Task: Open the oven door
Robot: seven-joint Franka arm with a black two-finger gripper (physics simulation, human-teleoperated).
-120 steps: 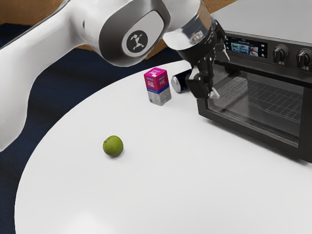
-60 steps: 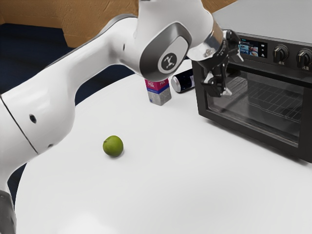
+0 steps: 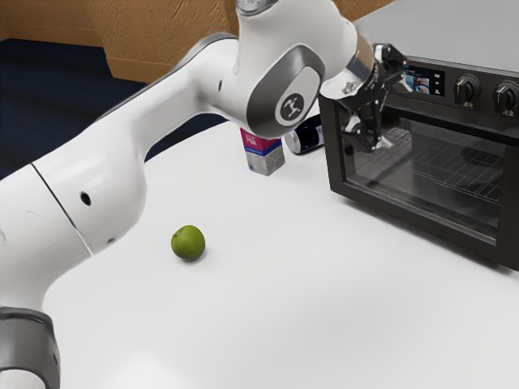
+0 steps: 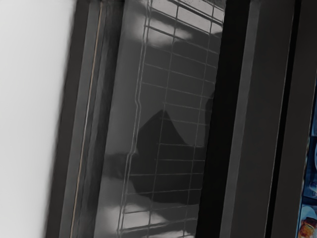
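Note:
My gripper (image 3: 395,114) is open in front of the oven's door at its end nearer the exterior view's left, one finger above the other, with nothing held between them. The oven door (image 3: 438,174) is shut, its glass upright and a wire rack visible behind it. A dark bar (image 3: 458,124) runs along the door's top, below the control panel. In the wrist view the door glass (image 4: 163,99) faces my hand, carrying a dark reflection. Whether a fingertip touches the door, I cannot tell.
The control panel has a display (image 3: 422,81) and knobs (image 3: 467,89). A pink-and-grey box (image 3: 265,156) and a dark can (image 3: 306,136) lie near the oven, partly behind the arm. A green fruit (image 3: 188,243) rests on the white table (image 3: 268,308).
My gripper has moved toward the exterior view's right, along and closer to the oven front. The arm now covers the top of the box. The door has not moved.

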